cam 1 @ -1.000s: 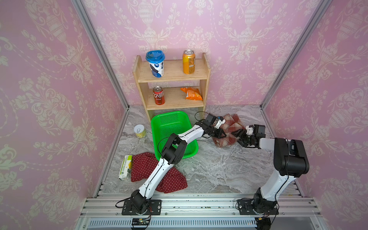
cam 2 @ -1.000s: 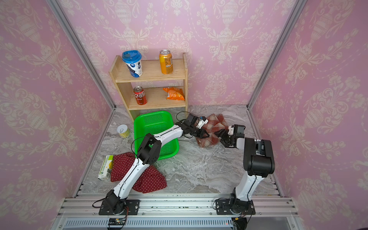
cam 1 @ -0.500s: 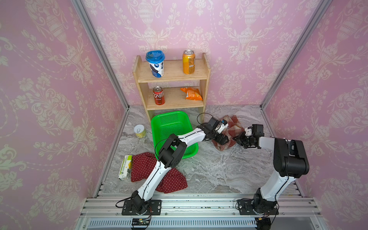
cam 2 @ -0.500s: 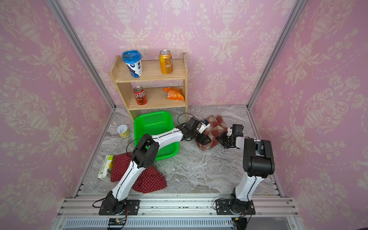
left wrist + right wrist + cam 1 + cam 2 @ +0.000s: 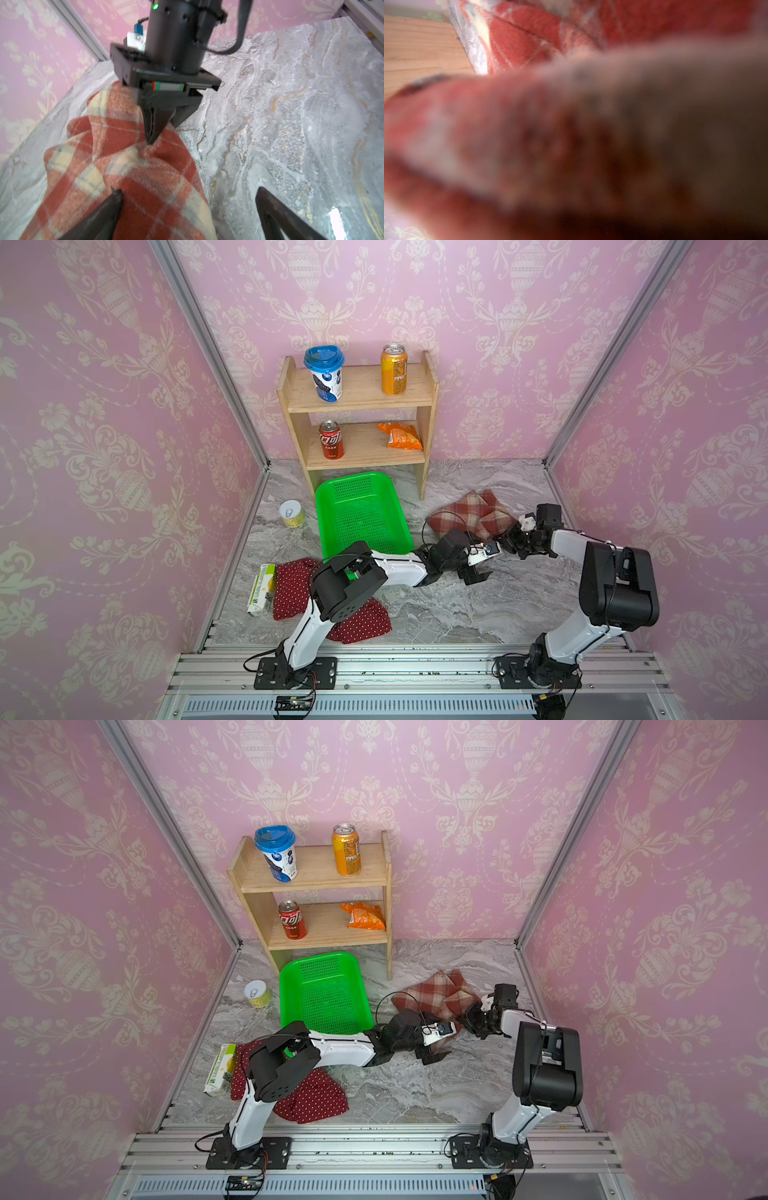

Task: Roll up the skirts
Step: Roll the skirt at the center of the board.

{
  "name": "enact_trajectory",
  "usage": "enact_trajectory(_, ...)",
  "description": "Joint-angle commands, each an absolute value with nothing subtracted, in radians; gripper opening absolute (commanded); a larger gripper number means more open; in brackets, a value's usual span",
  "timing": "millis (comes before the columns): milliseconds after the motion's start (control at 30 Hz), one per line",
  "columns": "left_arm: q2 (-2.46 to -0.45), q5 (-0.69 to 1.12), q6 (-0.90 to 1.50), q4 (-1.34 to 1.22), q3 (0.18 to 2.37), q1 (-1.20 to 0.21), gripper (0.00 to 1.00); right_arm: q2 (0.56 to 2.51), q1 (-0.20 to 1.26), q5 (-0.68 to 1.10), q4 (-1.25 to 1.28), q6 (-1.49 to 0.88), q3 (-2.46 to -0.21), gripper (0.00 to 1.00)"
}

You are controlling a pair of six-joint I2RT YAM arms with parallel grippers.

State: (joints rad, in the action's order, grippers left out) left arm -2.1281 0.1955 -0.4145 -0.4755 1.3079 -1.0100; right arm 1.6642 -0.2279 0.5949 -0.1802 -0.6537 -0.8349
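Note:
The plaid skirt [image 5: 461, 514] [image 5: 428, 994] lies bunched on the marble floor at the back right, beside the basket. My right gripper [image 5: 505, 541] [image 5: 465, 1017] is shut on its near right edge; the left wrist view shows the closed tips [image 5: 151, 139] pinching a pucker of the plaid cloth [image 5: 124, 166]. Blurred plaid cloth [image 5: 529, 35] fills the right wrist view and hides the jaws. My left gripper [image 5: 476, 574] [image 5: 432, 1054] [image 5: 189, 193] stands open just in front of the skirt, holding nothing. The polka-dot skirt [image 5: 291, 589] [image 5: 316, 1098] lies crumpled at the front left, partly under my left arm.
A green perforated basket [image 5: 357, 510] sits left of the plaid skirt, my left arm crossing its near end. Behind it stands a wooden shelf [image 5: 430, 377] with cans, a cup and a snack bag. A tin can [image 5: 291, 514] and a carton [image 5: 262, 589] lie by the left wall.
My left gripper let go of the plaid skirt, opened wide and drew back toward the front. My right gripper closed on the skirt's edge.

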Motion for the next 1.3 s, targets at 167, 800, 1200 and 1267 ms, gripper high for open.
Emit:
enact_trajectory(167, -2.174, 0.135, -0.545, -0.551, 1.378, -1.07, 0.99, 1.603, -0.256, 0.63, -0.234, -0.624, -0.821, 0.0)
enact_trajectory(800, -2.348, -0.114, -0.597, -0.457, 1.477, -1.102, 0.89, 1.589, -0.303, 0.694, -0.202, -0.637, -0.773, 0.0)
enact_trajectory(1200, -2.42, -0.279, -0.56, -0.251, 1.656, -1.091, 0.26, 1.547, -0.333, 0.719, -0.25, -0.603, -0.756, 0.0)
enact_trajectory(1267, -2.423, -0.272, -0.534, -0.204, 1.68, -1.086, 0.1, 1.546, -0.333, 0.725, -0.247, -0.604, -0.752, 0.02)
